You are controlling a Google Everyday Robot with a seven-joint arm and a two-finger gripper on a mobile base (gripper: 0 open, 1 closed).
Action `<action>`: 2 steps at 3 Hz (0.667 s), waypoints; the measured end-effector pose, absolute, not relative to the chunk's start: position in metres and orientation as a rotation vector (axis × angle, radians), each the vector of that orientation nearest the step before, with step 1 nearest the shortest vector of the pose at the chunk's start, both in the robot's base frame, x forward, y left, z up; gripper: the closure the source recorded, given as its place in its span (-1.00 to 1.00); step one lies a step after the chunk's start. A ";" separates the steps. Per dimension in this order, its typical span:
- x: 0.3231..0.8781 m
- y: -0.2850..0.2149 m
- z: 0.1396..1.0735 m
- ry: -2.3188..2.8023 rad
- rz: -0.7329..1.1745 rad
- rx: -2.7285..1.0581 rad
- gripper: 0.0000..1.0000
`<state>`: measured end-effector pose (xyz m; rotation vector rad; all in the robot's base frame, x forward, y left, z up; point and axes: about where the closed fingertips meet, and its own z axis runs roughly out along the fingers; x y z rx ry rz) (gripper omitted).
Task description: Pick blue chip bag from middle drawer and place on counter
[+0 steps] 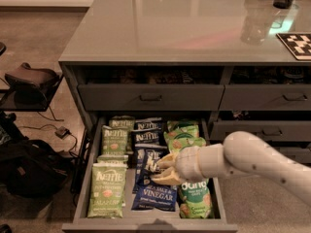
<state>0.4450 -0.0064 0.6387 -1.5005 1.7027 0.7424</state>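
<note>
1. Camera view: the middle drawer (146, 224) is pulled open at the near side, packed with snack bags. Green Kettle bags (107, 188) are in the left column, blue ones down the middle, green dang bags (195, 199) on the right.
2. The gripper (159, 169) is coming up from the drawer, reaching in from the right. Its jaws sit either side of the blue chip bag (147, 165) in the middle column, and it looks like they're pinching its right edge, though it's a bit murky there.
3. So this is the lift step, with the bag not yet out of the drawer.
4. Next move, I reckon: keep lifting straight up to clear the drawer, then carry it to the far side and up onto the counter (175, 28).
</note>
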 end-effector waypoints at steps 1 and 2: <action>0.460 -0.024 0.705 1.668 0.745 -1.420 1.00; 0.479 -0.034 0.773 1.661 0.694 -1.333 1.00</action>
